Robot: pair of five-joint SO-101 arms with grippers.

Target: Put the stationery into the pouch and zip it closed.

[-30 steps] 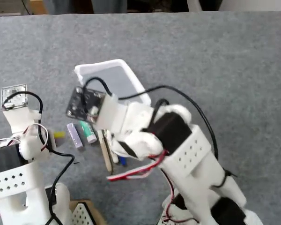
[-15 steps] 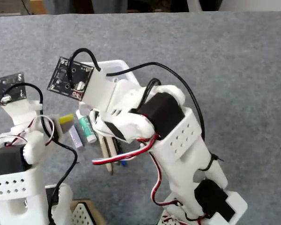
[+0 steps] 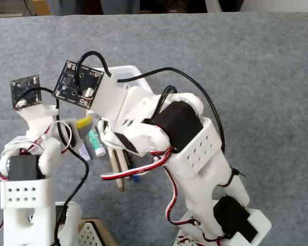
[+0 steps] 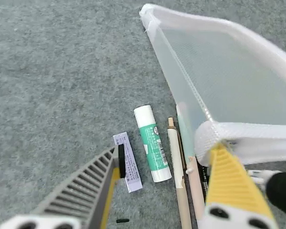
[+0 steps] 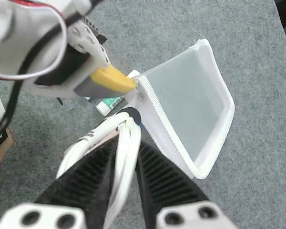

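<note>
You have the left gripper (image 4: 167,150) spread wide over the glue stick (image 4: 152,143) near the limp mesh pouch (image 4: 238,81), and the right gripper (image 5: 127,144) clamped on a bent white cord-like item (image 5: 129,126); take the stick, likely light and slippery, mid-barrel.

Right gripper (image 5: 128,143) clamps a bent white cord-like item; left gripper (image 5: 118,81) tip touches pouch (image 5: 190,100) corner, glue stick (image 5: 109,106) beside.

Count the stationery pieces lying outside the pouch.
At least 6 visible: lilac rectangular bar, green-white glue stick, beige pencil, pink pen, black pen, blue pen, side by side beside the white mesh pouch; more possibly hidden.
</note>
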